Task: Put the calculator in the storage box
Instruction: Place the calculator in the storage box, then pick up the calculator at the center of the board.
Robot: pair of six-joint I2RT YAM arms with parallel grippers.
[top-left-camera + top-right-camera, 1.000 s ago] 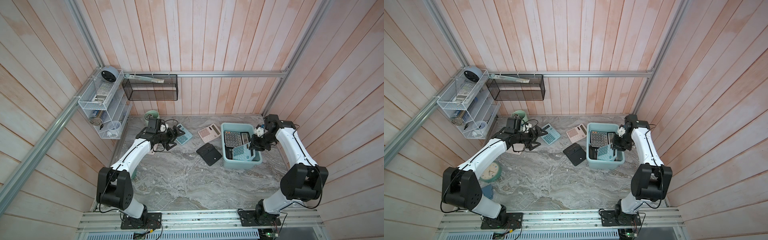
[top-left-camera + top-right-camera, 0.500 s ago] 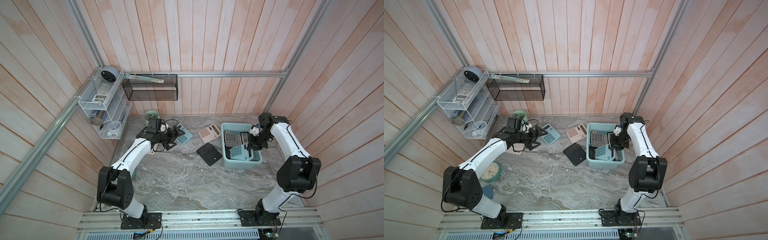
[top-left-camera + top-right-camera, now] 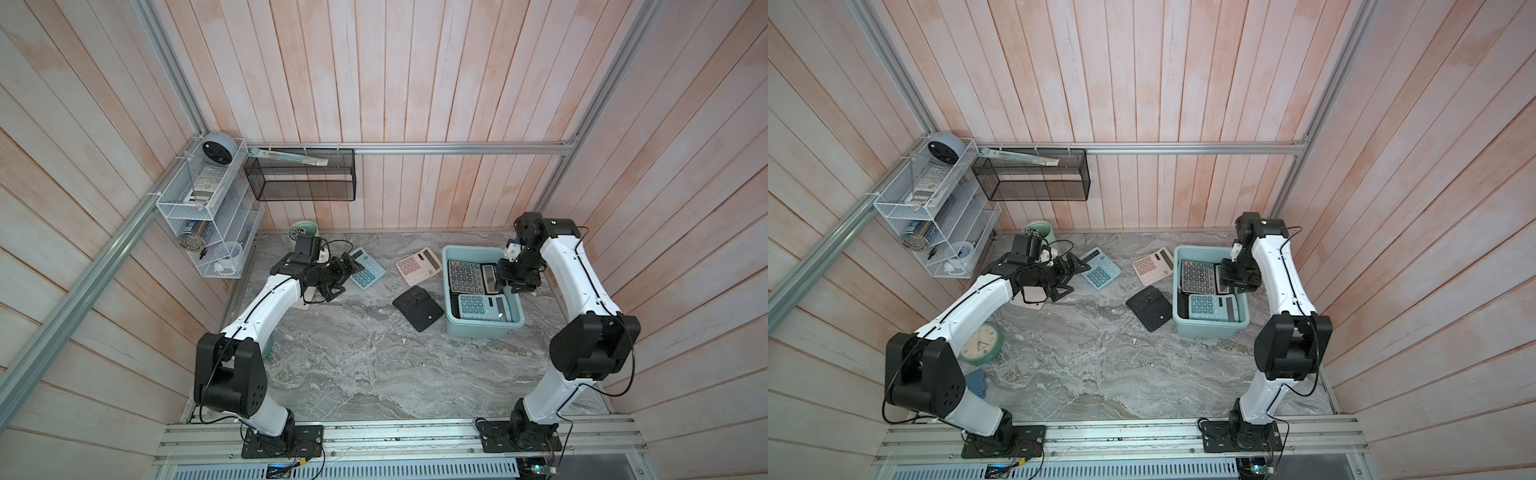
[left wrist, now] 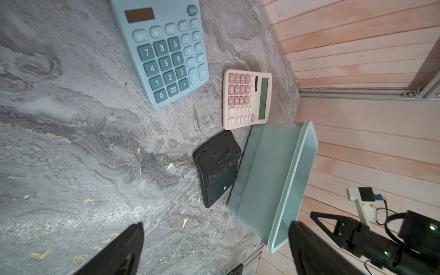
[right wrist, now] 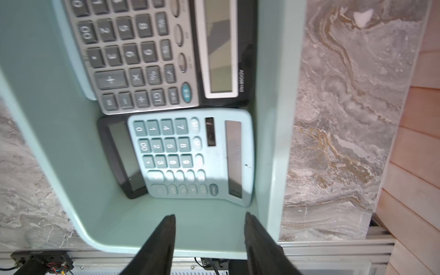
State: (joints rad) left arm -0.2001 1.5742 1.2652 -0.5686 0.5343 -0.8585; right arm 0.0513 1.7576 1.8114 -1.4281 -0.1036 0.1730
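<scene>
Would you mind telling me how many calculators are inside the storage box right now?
3: a grey calculator at the wall end, a teal calculator at the near end, and a black calculator partly under the teal one. Others may be hidden beneath.

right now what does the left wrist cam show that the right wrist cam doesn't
Left wrist only: a light blue plastic desk calculator, a pink plastic calculator and a black flat calculator lying face down, all on the grey marbled tabletop. Right wrist only: the inside of the light teal plastic storage box, holding a silver-and-black calculator with grey keys and a second light blue calculator lying over a black one. Both: that box and the tabletop.
</scene>
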